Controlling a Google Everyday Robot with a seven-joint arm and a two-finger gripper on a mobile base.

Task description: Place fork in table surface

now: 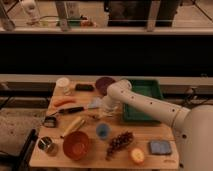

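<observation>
My gripper hangs low over the middle of the light-brown table surface, just left of the green tray. The white arm reaches it from the lower right, bending near the tray's back corner. The gripper is shut. The fork is hidden: I cannot make it out at the gripper's tip or tell whether anything is held there. A black-handled knife with a pale blade lies just left of the gripper.
Around the gripper stand a blue cup, a yellow banana, an orange bowl, grapes, a metal cup, a carrot, a white cup and a dark plate. A blue sponge lies front right.
</observation>
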